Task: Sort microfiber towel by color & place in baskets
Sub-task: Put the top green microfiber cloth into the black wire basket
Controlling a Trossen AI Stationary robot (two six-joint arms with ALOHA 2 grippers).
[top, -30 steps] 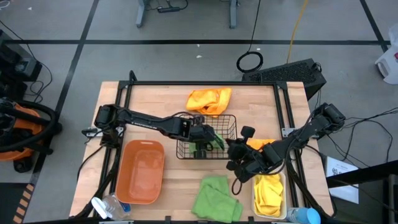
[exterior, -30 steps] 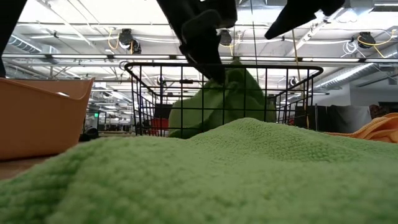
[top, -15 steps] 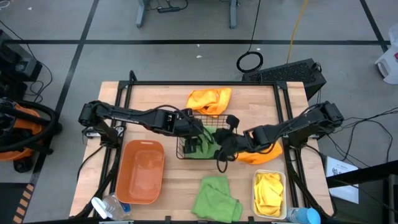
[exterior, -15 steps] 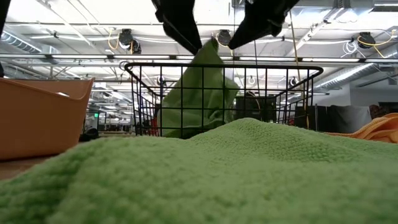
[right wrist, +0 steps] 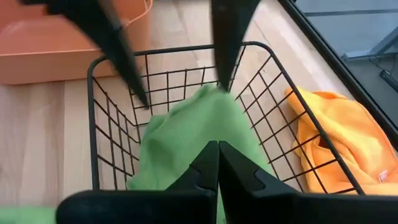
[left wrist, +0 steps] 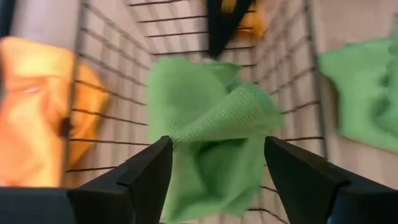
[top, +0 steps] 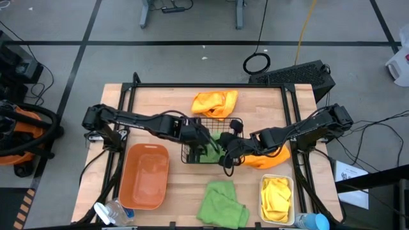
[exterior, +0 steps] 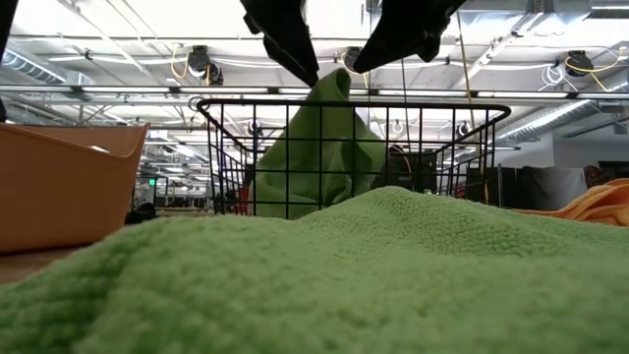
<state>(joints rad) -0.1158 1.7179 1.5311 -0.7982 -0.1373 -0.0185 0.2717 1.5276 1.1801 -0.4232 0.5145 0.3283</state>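
A green towel [top: 214, 144] lies bunched in the black wire basket [top: 192, 156]. Its peak [exterior: 339, 77] stands above the rim. My left gripper [top: 206, 139] hangs open over the basket, its fingers [left wrist: 149, 171] either side of the towel. My right gripper [right wrist: 217, 146] is shut and slants down over the basket's right side [top: 226, 149], next to the peak. A second green towel [top: 221, 204] lies flat at the near edge. My left gripper has one fingertip [right wrist: 225, 71] right at the towel's raised peak [right wrist: 215, 90]. Whether the cloth clings to it, I cannot tell. My right gripper's shut tips [exterior: 371, 64] stand just beside the same peak. Whether they touch it, I cannot tell.
An orange towel [top: 215, 103] lies behind the basket and another [top: 273, 158] under the right arm. The orange bin [top: 146, 176] stands at the near left. The white bin [top: 276, 195] with yellow cloth stands at the near right. Bottles [top: 112, 213] stand at the near edge.
My left gripper has opened, let go of the green towel and risen. The towel's top now stands in a peak above the basket rim. My right gripper, shut, has swung from beside the white bin toward the basket and turned.
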